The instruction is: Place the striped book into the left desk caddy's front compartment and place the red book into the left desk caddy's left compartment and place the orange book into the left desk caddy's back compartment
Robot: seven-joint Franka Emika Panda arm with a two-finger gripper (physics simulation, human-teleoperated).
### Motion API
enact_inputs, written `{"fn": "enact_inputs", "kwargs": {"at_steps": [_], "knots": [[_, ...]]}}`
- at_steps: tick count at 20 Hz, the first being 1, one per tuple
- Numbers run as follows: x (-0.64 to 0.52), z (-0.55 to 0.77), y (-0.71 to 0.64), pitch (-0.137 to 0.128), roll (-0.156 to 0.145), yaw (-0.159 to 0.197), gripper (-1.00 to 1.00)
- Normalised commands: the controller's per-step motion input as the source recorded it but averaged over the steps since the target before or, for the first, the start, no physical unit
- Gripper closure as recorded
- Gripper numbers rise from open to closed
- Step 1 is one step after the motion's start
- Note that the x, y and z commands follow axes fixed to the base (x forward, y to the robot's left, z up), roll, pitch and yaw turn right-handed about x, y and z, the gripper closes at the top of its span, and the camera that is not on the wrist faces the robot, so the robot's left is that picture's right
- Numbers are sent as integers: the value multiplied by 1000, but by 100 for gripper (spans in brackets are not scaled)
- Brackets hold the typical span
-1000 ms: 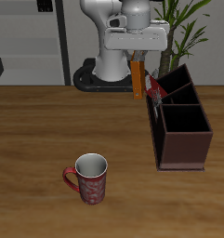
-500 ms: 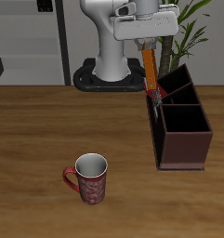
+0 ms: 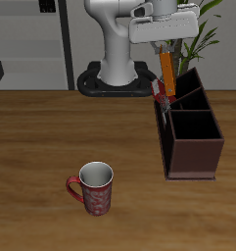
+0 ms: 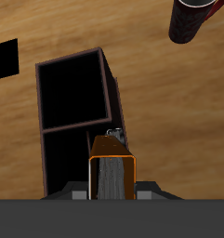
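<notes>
My gripper (image 3: 165,51) is shut on the orange book (image 3: 166,67), which hangs upright in the air over the back end of the left desk caddy (image 3: 194,132). In the wrist view the orange book (image 4: 113,175) with its greyish page edges sits between my fingers, above the dark compartments of the caddy (image 4: 74,102). A bit of the red book (image 3: 160,93) with pale edges pokes out of the caddy's side compartment that faces the table's middle. The striped book is hidden from me.
A red patterned mug (image 3: 94,187) stands near the table's front edge, apart from the caddy; the mug (image 4: 191,19) also shows in the wrist view. A potted plant (image 3: 196,25) rises behind the caddy, beside the robot's base (image 3: 115,69).
My gripper has carried the orange book up and sideways, from beside the caddy's back corner to above its back end. The mug and caddy have not moved.
</notes>
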Motion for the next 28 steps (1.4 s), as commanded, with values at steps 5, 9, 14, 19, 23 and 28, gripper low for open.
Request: {"fn": "enact_inputs", "kwargs": {"at_steps": [5, 9, 14, 19, 23, 28], "knots": [[196, -19, 241, 56, 8, -21, 100], [120, -67, 350, 52, 40, -11, 100], [74, -60, 212, 26, 36, 10, 100], [142, -96, 42, 34, 6, -2, 100], [88, -143, 99, 39, 13, -9, 100], [-38, -190, 37, 36, 27, -14, 100]]}}
